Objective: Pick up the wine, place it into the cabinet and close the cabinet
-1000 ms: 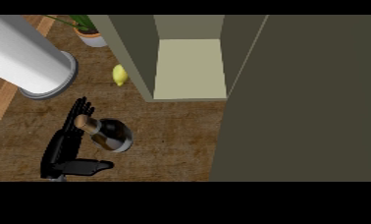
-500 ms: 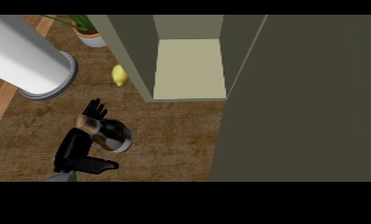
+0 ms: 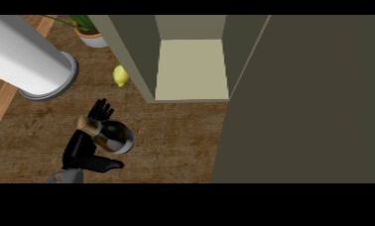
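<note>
No text, label, brand, number or sign can be read on anything in view

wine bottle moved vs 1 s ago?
No. The wine bottle is in the same place; only the left hand by it has shifted slightly toward the view's right, nearer the open cabinet, away from the white cylinder.

Glossy dark glass wine (image 3: 113,137), matt wood-grain counter (image 3: 168,136), smooth matt cabinet (image 3: 192,66), brushed-metal cylinder (image 3: 33,61).
</note>
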Robot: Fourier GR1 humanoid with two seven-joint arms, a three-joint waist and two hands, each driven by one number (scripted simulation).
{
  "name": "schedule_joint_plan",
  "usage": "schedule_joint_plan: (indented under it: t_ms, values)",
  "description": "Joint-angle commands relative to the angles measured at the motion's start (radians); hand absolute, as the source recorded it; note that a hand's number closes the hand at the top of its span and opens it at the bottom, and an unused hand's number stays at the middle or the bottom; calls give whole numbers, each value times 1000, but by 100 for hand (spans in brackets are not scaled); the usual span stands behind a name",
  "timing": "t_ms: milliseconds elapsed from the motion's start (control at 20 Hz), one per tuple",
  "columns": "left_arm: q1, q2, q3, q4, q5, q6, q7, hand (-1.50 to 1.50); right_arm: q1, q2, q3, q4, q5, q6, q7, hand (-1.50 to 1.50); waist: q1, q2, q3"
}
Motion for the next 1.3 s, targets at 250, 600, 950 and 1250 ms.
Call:
schedule_joint_plan:
  t_ms: [250,600,950,1250]
  values:
    - [-49,-6,29,94,36,-39,-60,150,29,-46,-28,-159,103,-3,57,-150,7,1,1]
    - [-32,-9,-2,95,-37,48,-202,150,47,-45,36,-166,134,-33,43,-150,3,-1,0]
    - [24,-50,-52,-28,-50,89,-185,150,131,-89,53,-158,101,-22,-70,-150,12,-1,2]
    - [66,-44,-45,-75,-5,42,-160,150,145,-126,41,-212,112,-39,-25,-150,7,-2,1]
